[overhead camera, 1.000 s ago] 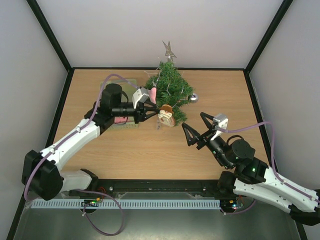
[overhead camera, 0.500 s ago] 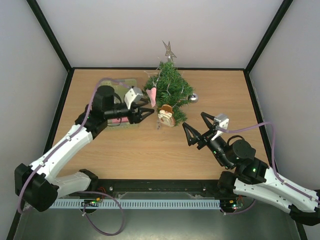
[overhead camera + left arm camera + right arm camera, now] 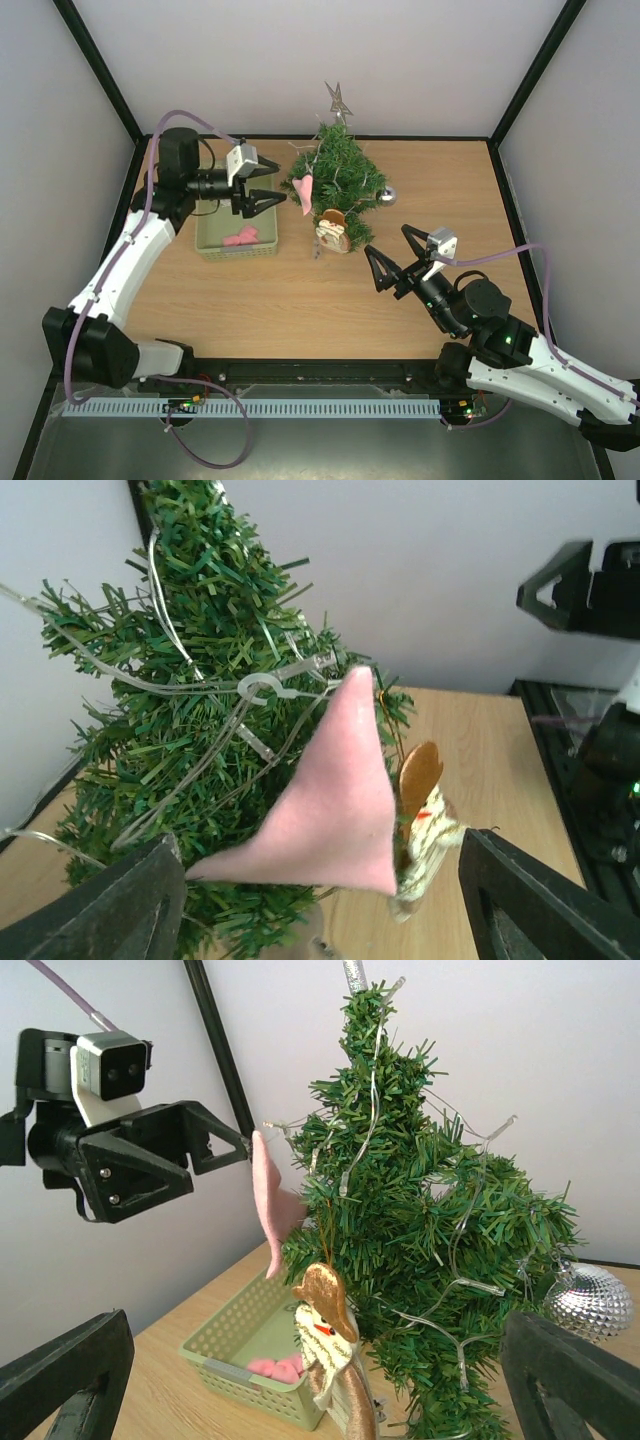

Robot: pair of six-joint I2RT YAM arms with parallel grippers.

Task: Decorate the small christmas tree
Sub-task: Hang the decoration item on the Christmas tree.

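Small dark green needle-branch christmas tree (image 3: 345,170) stands at 12 o'clock on the wooden worktop (image 3: 300,300), partly dressed: silver star topper (image 3: 338,100), pink felt ornament (image 3: 305,188) on its 9 o'clock side, brown-hatted figure ornament (image 3: 332,230) low at 6 o'clock, silver glitter bauble (image 3: 386,195) at 3 o'clock (hung or resting, can't tell). Pale green plastic basket (image 3: 238,254) at the tree's 9 o'clock holds pink pieces (image 3: 240,237), so I reckon more hanging is left. Left gripper (image 3: 281,184) spread, empty, over the basket; right gripper (image 3: 386,239) spread, empty, at 5 o'clock
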